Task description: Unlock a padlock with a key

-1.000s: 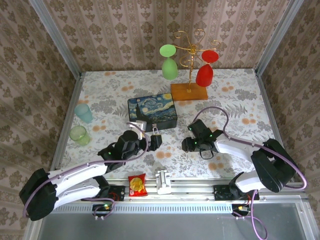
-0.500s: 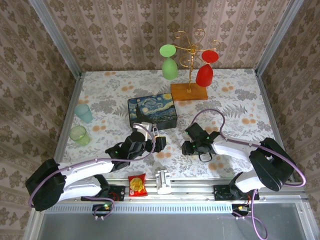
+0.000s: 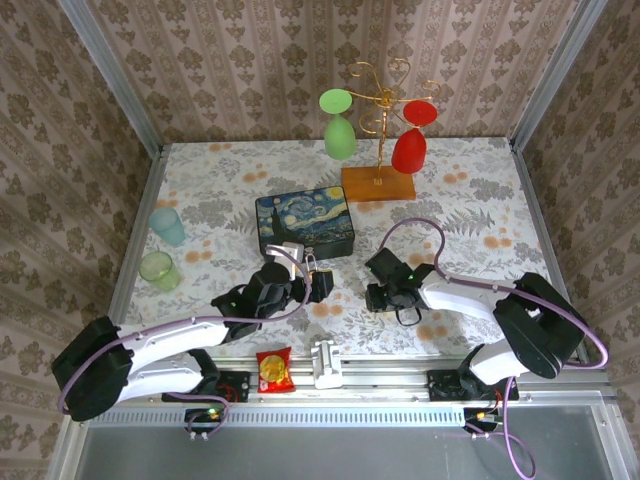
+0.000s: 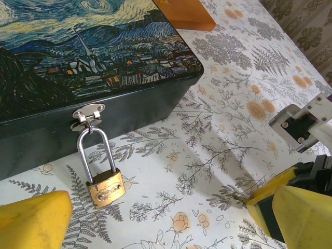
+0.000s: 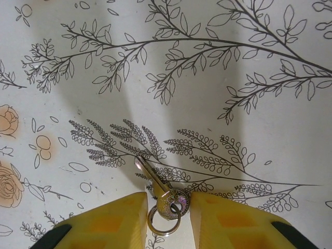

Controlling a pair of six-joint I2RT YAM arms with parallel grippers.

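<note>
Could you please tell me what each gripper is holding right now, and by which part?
The right gripper holds nothing yet; it is closing on the key's head, blade free. The left gripper is open, holding nothing.

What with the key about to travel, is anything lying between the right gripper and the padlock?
No loose thing: bare tablecloth lies between the right gripper, closing on the key, and the padlock hanging from the box. One finger of the open left gripper stands close beside that path.
</note>
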